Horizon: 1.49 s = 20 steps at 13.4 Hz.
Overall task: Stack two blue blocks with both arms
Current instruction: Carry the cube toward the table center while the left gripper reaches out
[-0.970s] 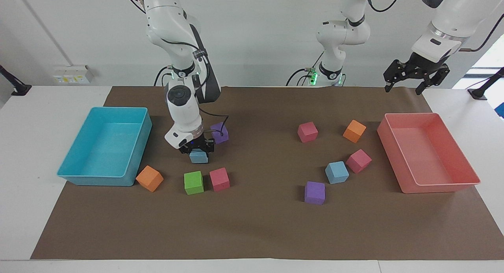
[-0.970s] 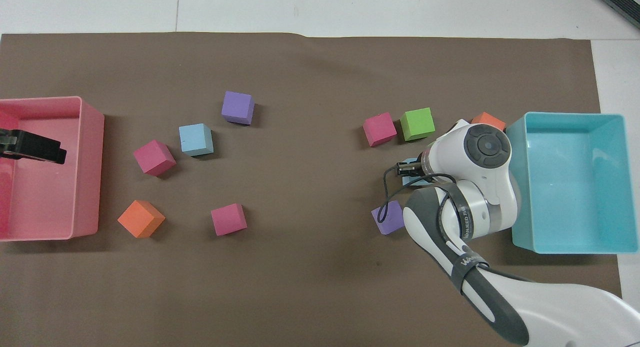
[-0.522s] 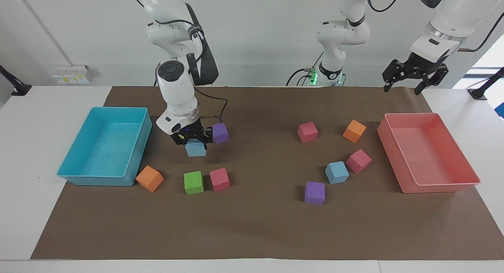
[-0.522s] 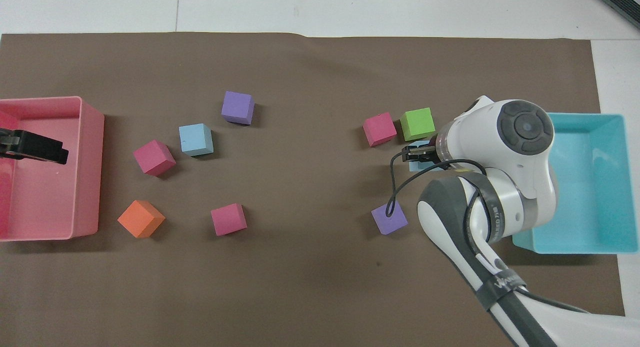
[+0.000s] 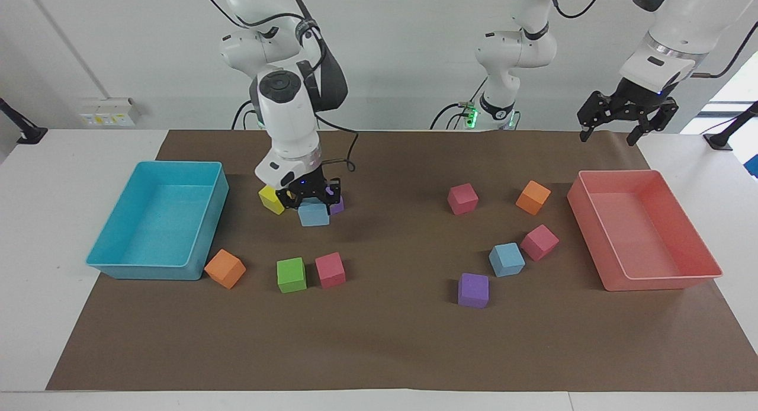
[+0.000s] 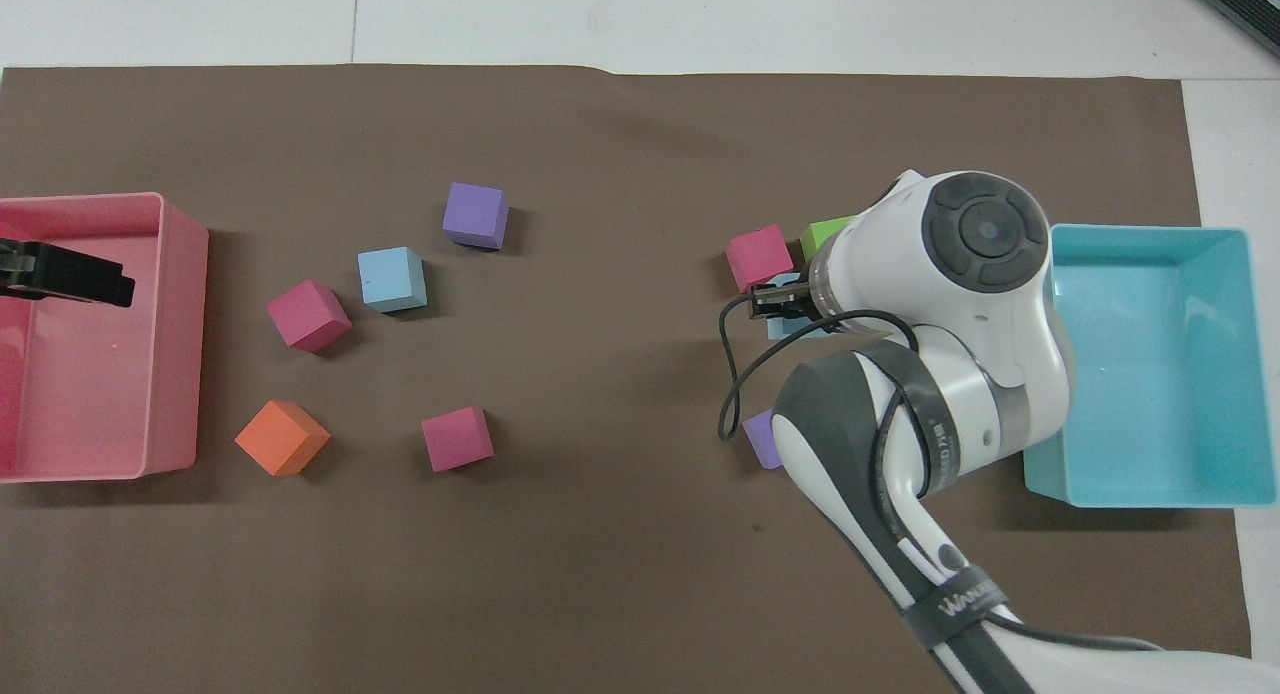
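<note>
— Where was the first blue block (image 5: 314, 214) relative to the right gripper (image 5: 310, 200)?

— It sat directly under the gripper's black fingers, which were clamped on its upper part. The block hung lifted off the brown mat (image 5: 385, 340), over the stretch between the purple block (image 5: 337, 205) and the green block (image 5: 291, 275). In the overhead view only a sliver of that blue block (image 6: 786, 319) showed past the right arm's wrist, beside a pink block (image 6: 758, 257).

— What lay around it?

— A yellow block (image 5: 271, 199) lay on the mat just beside the gripper, toward the turquoise tray (image 5: 112, 245). The purple block was partly hidden by the fingers. Farther from the robots stood the green block and a pink one (image 5: 330, 269) side by side, and an orange block (image 5: 225, 268) rested just beside the tray's corner.

— And the second blue block (image 5: 506, 259)?

— It lay on the mat toward the left arm's end of the table, touching or almost touching another pink block (image 5: 539, 241), with a purple block (image 5: 473, 290) near it and farther from the robots. It was well apart from both grippers.

— What was the left gripper (image 5: 626, 112) doing?

— It waited in the air over the pink tray (image 5: 663, 281), with its fingers spread apart and nothing between them.
</note>
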Available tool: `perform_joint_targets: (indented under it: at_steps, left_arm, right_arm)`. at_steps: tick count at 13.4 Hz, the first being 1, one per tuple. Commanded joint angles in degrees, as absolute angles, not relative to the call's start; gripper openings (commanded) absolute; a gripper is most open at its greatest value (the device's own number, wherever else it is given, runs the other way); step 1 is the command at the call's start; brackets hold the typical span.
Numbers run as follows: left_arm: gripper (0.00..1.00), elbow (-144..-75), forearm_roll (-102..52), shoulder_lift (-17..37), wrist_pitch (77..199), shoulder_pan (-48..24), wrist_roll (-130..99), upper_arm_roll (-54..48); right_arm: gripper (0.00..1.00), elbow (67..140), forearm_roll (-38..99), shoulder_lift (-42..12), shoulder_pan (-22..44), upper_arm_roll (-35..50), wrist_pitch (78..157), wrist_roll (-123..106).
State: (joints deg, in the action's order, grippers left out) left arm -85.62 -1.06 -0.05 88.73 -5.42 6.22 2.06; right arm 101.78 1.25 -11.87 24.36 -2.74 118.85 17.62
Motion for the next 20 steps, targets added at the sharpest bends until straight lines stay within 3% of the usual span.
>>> perform_joint_targets:
  at_steps: [1, 8, 13, 20]
  left_arm:
    - [1.00, -85.5, -0.6, 1.0, 91.1, -5.3, 5.8, 1.8]
    - [1.00, -86.4, -0.9, 8.4, 100.1, -7.6, 2.6, 1.3]
    - [1.00, -96.0, -0.7, 10.0, 112.4, -11.0, -1.5, 1.3]
    - [1.00, -106.8, -0.7, 16.3, 132.0, -13.4, -2.4, 1.4]
  right_arm:
    - [0.00, 95.7, 2.1, -17.0, 27.4, -2.8, 116.9, 22.4]
    - [0.00, 88.1, 1.8, -26.7, 34.8, -2.8, 117.3, 34.2]
    - [0.00, 88.2, 1.8, -29.6, 35.6, -1.2, 120.6, 35.9]
    - [0.00, 91.1, 1.6, -30.9, 36.7, -1.2, 126.0, 35.1]
